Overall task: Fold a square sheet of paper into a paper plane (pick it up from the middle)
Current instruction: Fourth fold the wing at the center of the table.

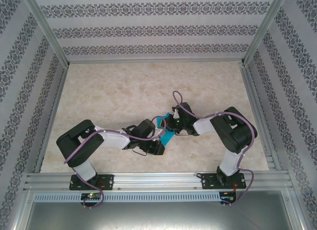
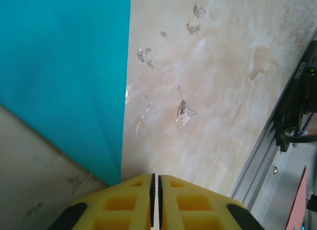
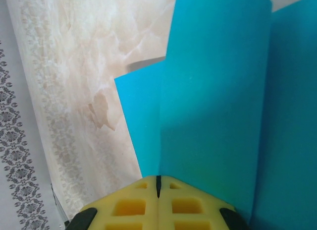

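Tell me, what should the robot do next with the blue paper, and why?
Probably lower the square sheet of paper onto the table and press the bend flat. The left gripper is slightly open, but the right gripper looks shut on the sheet, holding it, and it curls over in the right wrist view.

From above, the 2 arms cover most of the square sheet of paper, and its folds are too small to make out there. In the left wrist view the sheet runs off the top and left edges. Its lower corner slips behind the left claw, which is cut by the bottom edge, and that claw is slightly open. In the right wrist view the sheet leaves the top, right and bottom edges, and the right claw is cropped below.
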Tool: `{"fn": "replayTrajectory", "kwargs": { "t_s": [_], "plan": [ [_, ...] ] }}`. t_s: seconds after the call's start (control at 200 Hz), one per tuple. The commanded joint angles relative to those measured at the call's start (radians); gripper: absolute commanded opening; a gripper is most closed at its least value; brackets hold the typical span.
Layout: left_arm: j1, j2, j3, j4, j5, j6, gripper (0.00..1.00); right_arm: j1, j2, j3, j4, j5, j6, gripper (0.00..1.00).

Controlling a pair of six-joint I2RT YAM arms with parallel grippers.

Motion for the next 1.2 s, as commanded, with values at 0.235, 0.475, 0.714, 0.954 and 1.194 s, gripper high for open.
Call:
{"fn": "replayTrajectory", "kwargs": {
  "t_s": [0.235, 0.475, 0.714, 0.954, 1.194],
  "plan": [
    [-0.016, -0.104, 0.05, -0.127, 0.006, -0.002, 0.18, -0.017, 0.045, -0.027, -0.146, 0.106, -0.05, 0.0],
    [0.039, -0.184, 0.071, -0.111, -0.075, -0.002, 0.19, -0.012, 0.041, -0.028, -0.138, 0.094, -0.042, 0.0],
    [0.085, -0.102, 0.106, -0.045, -0.093, 0.028, 0.2, -0.009, 0.018, -0.029, -0.131, 0.084, -0.031, 0.0],
    [0.089, 0.011, 0.134, -0.015, -0.081, 0.057, 0.19, -0.006, 0.01, -0.027, -0.129, 0.086, -0.025, 0.0],
    [0.089, 0.076, 0.112, -0.04, -0.113, 0.105, 0.16, -0.01, 0.009, -0.02, -0.128, 0.092, -0.027, 0.0]
  ]
}}
